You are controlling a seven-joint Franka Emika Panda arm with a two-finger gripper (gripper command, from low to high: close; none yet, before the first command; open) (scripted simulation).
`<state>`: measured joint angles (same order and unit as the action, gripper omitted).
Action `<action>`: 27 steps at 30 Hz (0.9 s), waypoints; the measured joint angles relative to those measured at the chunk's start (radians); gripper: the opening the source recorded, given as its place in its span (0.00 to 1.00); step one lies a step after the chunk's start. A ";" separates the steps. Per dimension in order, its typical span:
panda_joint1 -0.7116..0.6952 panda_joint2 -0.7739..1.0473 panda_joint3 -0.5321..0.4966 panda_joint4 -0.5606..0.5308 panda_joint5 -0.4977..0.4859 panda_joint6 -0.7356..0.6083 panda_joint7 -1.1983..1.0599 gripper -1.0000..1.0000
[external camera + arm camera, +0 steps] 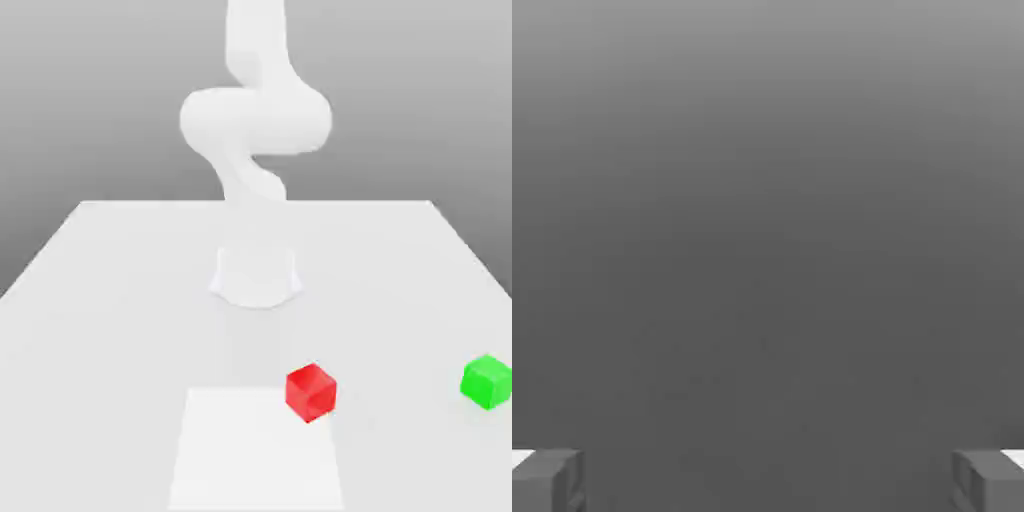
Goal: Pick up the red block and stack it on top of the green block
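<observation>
Two blocks upon a pale table.
The red block (311, 393) is seen at the corner of a white sheet (257, 450), the green block (487, 382) (quite apart) toward the exterior view's right; by the gripper (768, 482), opened wide, nothing is held.
</observation>
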<state>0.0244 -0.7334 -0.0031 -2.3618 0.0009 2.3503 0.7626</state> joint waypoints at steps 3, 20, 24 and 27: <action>0.035 0.098 -0.004 -0.087 0.001 0.072 -0.054 0.50; 0.187 0.751 0.015 -0.517 -0.003 0.553 -0.337 0.50; 0.188 0.900 0.010 -0.501 -0.009 0.679 -0.335 0.50; 0.191 0.924 0.007 -0.498 -0.012 0.699 -0.333 0.00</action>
<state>0.2155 0.1905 0.0038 -2.8595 -0.0109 3.0496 0.4297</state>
